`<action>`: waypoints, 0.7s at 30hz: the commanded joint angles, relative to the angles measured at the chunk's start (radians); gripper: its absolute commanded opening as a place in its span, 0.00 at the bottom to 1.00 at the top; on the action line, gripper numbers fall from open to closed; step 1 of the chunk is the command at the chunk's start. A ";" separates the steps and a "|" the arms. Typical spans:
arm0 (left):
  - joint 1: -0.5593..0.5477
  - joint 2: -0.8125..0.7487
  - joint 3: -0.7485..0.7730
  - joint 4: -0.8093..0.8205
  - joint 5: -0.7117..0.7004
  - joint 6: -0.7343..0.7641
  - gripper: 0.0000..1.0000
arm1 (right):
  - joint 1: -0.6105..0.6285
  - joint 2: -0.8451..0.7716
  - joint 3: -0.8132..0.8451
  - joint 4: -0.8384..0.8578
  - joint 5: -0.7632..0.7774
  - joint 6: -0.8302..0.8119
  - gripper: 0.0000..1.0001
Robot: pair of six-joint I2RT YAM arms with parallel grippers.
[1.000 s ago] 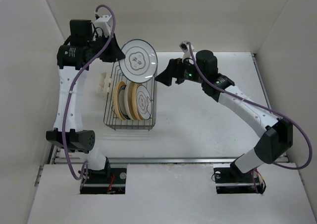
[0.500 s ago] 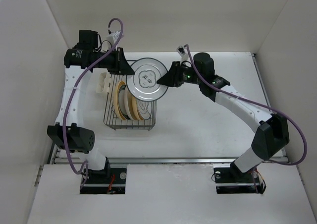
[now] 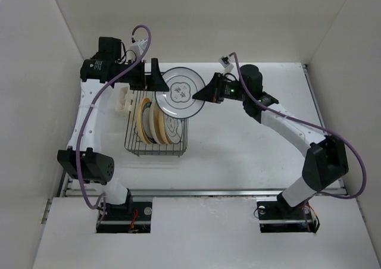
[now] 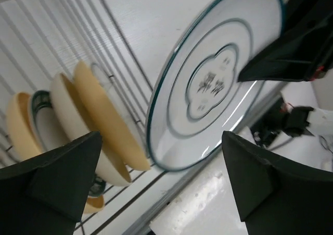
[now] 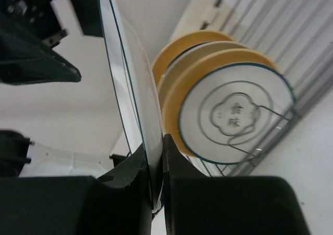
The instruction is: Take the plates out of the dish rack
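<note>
Item: white ringed plate [image 3: 180, 92], dark rim bands, lobed centre mark; tilted on edge, lifted clear above the far right corner of the dish rack [image 3: 156, 147]. Held by: right pincer [image 3: 205, 94], clamped tight on the plate's right rim, one finger on each face. Left pincer [image 3: 150, 78]: jaws spread wide, gripping nothing, just beside the plate's left rim. Racked plates [image 3: 156, 122]: yellow-tan and cream ones and a white ringed one, standing upright between the dividers, close together. Rack: dark wire, on the white counter [image 3: 238, 150], left of centre. White clip [image 3: 123, 100]: on the rack's left side.
</note>
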 commanded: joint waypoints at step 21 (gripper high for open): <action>-0.201 0.094 -0.061 -0.082 -1.088 0.041 0.60 | -0.426 -0.101 -0.414 -0.186 0.549 0.101 0.00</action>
